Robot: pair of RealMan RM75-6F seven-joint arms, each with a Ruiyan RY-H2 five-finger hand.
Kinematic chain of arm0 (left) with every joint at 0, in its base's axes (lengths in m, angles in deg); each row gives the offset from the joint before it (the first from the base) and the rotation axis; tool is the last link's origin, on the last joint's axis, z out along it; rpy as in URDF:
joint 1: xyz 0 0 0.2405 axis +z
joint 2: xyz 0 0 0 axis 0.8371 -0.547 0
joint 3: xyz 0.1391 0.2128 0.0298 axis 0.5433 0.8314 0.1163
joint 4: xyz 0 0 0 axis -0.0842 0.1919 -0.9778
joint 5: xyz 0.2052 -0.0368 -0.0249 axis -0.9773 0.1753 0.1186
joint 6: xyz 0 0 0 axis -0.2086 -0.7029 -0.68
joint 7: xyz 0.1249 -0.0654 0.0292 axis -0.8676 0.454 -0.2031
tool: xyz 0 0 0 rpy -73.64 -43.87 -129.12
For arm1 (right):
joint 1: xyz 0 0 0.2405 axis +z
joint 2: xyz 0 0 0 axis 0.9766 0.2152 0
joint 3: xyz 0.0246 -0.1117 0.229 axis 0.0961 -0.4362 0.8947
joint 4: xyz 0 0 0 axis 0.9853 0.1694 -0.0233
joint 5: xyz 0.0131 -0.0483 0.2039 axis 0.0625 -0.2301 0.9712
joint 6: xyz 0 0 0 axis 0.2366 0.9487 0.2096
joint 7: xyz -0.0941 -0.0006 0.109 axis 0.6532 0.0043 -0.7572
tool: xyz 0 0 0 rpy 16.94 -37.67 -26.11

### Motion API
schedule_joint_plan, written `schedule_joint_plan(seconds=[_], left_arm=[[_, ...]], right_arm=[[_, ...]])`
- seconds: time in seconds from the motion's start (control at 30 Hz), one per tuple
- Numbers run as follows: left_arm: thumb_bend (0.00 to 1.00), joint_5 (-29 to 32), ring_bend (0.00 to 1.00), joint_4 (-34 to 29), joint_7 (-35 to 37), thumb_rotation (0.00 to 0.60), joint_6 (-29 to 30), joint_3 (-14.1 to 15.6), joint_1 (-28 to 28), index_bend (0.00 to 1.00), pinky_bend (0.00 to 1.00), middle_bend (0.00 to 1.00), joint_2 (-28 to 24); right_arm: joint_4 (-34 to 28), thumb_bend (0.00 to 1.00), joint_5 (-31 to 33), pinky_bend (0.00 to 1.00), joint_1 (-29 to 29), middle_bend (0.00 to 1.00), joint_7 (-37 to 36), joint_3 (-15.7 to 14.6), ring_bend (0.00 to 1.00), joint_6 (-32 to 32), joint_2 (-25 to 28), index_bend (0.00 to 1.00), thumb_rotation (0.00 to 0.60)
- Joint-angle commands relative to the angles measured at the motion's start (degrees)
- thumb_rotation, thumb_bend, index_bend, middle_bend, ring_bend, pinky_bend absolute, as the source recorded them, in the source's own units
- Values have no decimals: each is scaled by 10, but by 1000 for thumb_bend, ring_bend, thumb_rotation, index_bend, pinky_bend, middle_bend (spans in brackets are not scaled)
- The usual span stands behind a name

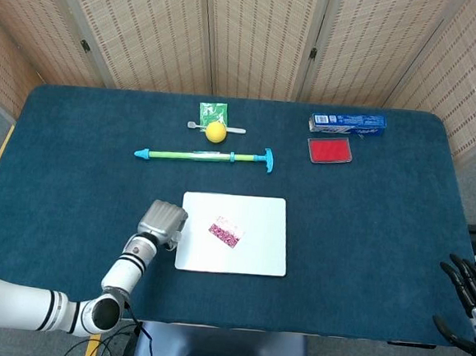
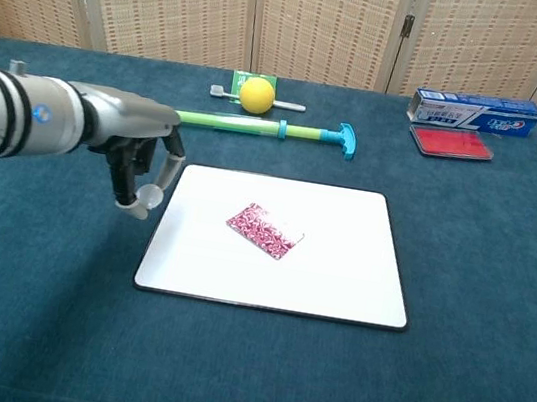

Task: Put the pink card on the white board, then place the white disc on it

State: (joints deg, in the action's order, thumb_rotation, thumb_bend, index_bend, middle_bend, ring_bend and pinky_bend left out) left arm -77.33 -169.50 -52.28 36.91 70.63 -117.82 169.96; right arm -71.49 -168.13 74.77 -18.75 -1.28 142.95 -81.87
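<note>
White disc (image 2: 150,195) is hanging pinched in my left hand (image 2: 139,156), just above the left edge of the white board (image 1: 252,257). Pink card (image 2: 263,231) is lying flat near the board's middle. My right hand (image 1: 468,287) is waiting at the table's (image 1: 75,157) right edge, fingers spread, holding nothing.

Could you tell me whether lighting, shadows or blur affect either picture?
Head view: even, soft lighting, everything sharp, no glare on the white board. Chest view: equally even; the left hand casts only a faint shadow, and the near forearm looks large and slightly soft.
</note>
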Motion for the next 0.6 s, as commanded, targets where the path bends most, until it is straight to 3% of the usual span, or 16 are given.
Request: schedule_joint_plan(seconds=[0.03, 0.6], left_arm=[[380, 35, 1000, 17, -36, 600, 9, -17, -38, 637, 887, 1000, 32], [380, 124, 1000, 132, -96, 600, -36, -56, -142, 635, 887, 1000, 113]], right_arm=[[2, 204, 1, 0, 3, 0, -8, -1, 0, -4, 2, 0, 600], [5, 205, 16, 0, 18, 0, -45, -1, 0, -32, 13, 0, 600]])
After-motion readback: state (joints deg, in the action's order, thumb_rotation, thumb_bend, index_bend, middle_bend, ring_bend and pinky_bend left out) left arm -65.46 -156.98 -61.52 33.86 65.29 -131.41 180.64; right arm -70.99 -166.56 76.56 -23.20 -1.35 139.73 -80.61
